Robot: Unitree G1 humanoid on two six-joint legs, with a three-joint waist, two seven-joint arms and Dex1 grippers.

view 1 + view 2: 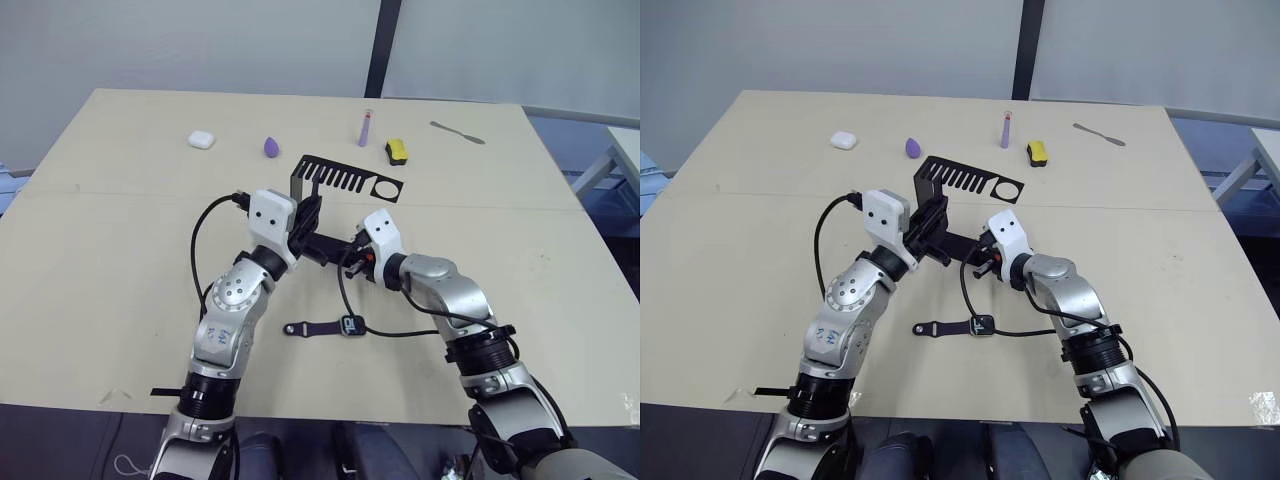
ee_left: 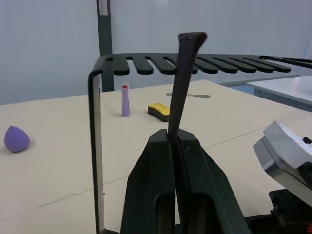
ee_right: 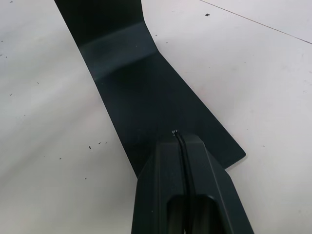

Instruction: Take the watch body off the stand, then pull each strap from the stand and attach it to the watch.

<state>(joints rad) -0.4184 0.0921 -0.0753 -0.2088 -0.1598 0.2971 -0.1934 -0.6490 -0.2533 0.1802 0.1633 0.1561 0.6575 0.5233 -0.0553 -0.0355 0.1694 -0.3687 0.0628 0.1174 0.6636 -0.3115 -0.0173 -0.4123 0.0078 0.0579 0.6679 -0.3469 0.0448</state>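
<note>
The black stand rises at mid-table, its slotted top arm and ring hole pointing right. My left gripper is shut on a thin black strap that sticks up just under the comb slots. My right gripper is shut, its tip pressed down on the stand's flat base. The watch body lies on the table nearer to me, with the other strap joined to its left side.
At the back lie a white case, a purple egg shape, a purple tube, a yellow-and-black block and a metal tool. A black cable loops beside the watch.
</note>
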